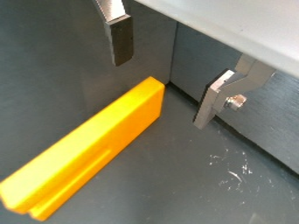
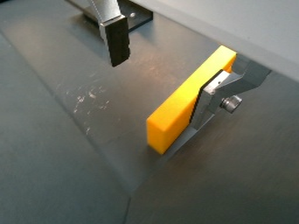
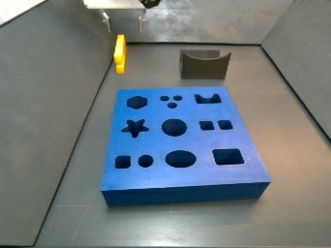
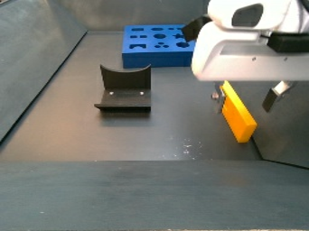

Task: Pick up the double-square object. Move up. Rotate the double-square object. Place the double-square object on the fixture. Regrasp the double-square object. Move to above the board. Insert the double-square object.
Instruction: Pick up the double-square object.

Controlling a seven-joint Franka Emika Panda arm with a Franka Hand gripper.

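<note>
The pincer (image 2: 163, 87) hangs spread just above the double-square object (image 2: 187, 99), which lies by the wall, well apart from the fixture (image 4: 123, 88).

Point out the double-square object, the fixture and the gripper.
double-square object (image 4: 238, 115): a side view, on its long yellow side face.
fixture (image 4: 123, 89): a side view, on the upright wall below the notch.
gripper (image 2: 163, 72): a wrist view, midway between its open fingertips, above the floor beside the piece.
</note>
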